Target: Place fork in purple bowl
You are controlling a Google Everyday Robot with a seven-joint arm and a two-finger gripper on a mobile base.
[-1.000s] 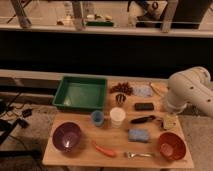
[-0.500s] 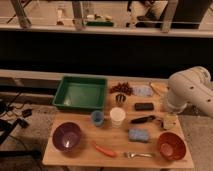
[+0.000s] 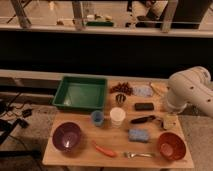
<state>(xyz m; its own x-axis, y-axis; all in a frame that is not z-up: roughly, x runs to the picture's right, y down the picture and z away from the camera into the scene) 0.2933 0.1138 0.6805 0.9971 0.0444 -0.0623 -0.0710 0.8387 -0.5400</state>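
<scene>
The fork [image 3: 138,155] lies flat near the front edge of the wooden table, between the orange stick [image 3: 106,150] and the orange-red bowl [image 3: 171,145]. The purple bowl [image 3: 67,136] stands at the front left of the table and looks empty. My gripper [image 3: 169,121] hangs at the end of the white arm [image 3: 190,92] over the right side of the table, just behind the orange-red bowl and to the right of the black-handled utensil [image 3: 143,119]. It is well right of the purple bowl and behind the fork, and it holds nothing that I can see.
A green tray [image 3: 65,100] stands at the back left. A blue cup [image 3: 97,118] and a white cup [image 3: 117,116] stand mid-table, with a blue sponge [image 3: 138,135] in front. A black block [image 3: 144,106], a brown cluster [image 3: 122,89] and a pale bag [image 3: 143,90] lie at the back.
</scene>
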